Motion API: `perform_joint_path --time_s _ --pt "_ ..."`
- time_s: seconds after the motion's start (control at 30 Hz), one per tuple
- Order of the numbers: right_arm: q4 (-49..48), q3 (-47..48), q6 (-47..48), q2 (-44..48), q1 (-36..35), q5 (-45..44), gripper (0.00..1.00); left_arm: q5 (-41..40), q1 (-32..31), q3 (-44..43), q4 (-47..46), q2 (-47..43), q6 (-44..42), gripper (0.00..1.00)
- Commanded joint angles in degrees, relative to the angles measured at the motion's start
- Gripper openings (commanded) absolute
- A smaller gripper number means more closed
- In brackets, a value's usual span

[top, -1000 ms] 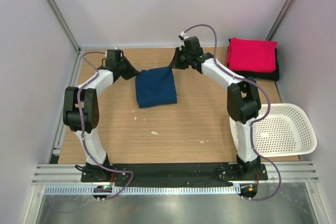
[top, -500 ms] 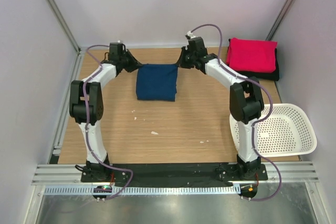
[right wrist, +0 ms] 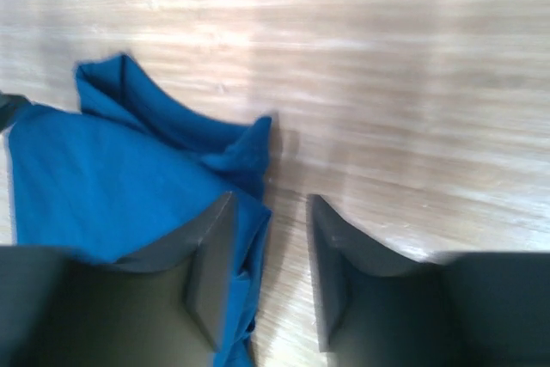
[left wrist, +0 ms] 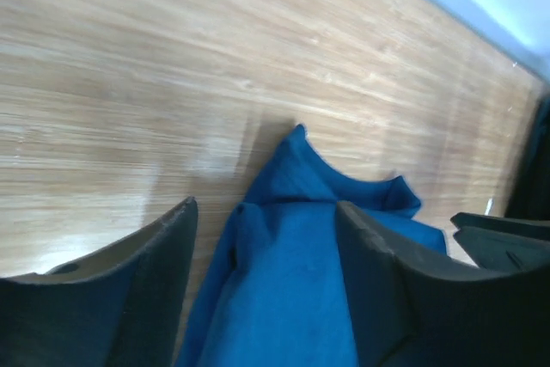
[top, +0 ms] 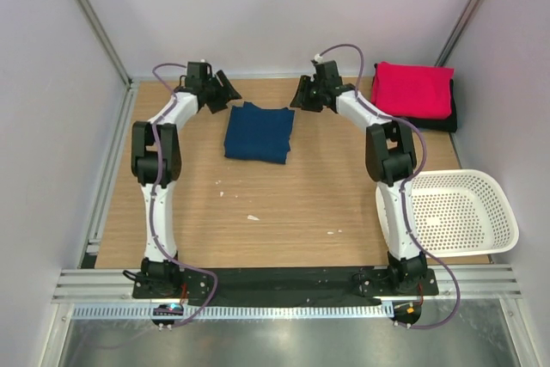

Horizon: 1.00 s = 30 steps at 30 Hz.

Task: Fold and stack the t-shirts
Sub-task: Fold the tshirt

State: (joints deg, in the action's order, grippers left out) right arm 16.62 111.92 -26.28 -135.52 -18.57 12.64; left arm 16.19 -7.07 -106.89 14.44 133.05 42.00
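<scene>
A navy blue t-shirt (top: 259,133) lies folded flat on the far half of the wooden table (top: 284,204). My left gripper (top: 225,92) hovers open at its far left corner. In the left wrist view the blue cloth (left wrist: 292,298) lies loose between the spread fingers (left wrist: 137,298). At the shirt's far right corner my right gripper (top: 301,94) is open too; its left finger (right wrist: 210,272) overlaps the cloth edge (right wrist: 112,178) and bare wood shows in the gap. A folded pink-red t-shirt (top: 412,89) rests on a black one (top: 434,120) at the back right.
A white perforated basket (top: 455,212) overhangs the table's right edge beside the right arm. White walls and metal frame posts close in the back and sides. A few small pale specks (top: 252,217) lie on the wood nearer the front.
Both grippers went from shut on the navy t-shirt's far corners to open, letting it go. The shirt now lies flat, and the left wrist moved toward the back wall, the right one mostly to the right.
</scene>
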Motion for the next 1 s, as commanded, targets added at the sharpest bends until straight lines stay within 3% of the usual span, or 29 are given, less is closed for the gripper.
perform_joint_path --time_s 0.0,0.07,0.13,0.23,0.27,0.3,0.43,0.5,0.97 --pt "2.35 6.82 2.98 3.77 0.46 1.51 0.55 -2.29 0.39 -4.99 6.11 -4.98 -6.65 0.68" --pt "3.24 6.3 3.87 7.28 0.46 0.89 0.62 -3.17 0.39 -5.26 8.49 -10.23 -9.2 0.71" --pt "2.63 4.46 3.17 9.83 0.37 1.94 0.61 -2.83 0.3 -2.29 8.59 -13.77 -8.26 0.72" --pt "-3.6 -2.13 -1.04 14.49 0.03 6.07 0.51 -0.45 -0.4 1.41 6.49 -18.7 -4.74 0.66" --pt "-7.18 -5.36 -2.7 15.37 -0.06 6.6 0.31 0.59 -1.01 4.64 3.87 -19.4 -2.56 0.54" --pt "-9.04 -7.13 -3.42 15.73 -0.33 6.17 0.25 0.43 -1.36 5.89 2.37 -19.41 -1.4 0.44" --pt "-11.09 -7.33 -3.86 11.87 -0.33 7.04 0.15 2.36 -2.24 7.75 -2.66 -14.94 3.44 0.16" --pt "-11.87 -6.19 -4.47 8.46 -0.33 8.09 0.14 1.75 -2.25 7.05 -2.75 -11.69 4.14 0.1" --pt "-9.77 -8.29 -3.16 3.43 -2.09 -2.01 0.12 1.57 -1.1 3.53 -4.94 0.53 7.57 0.06"
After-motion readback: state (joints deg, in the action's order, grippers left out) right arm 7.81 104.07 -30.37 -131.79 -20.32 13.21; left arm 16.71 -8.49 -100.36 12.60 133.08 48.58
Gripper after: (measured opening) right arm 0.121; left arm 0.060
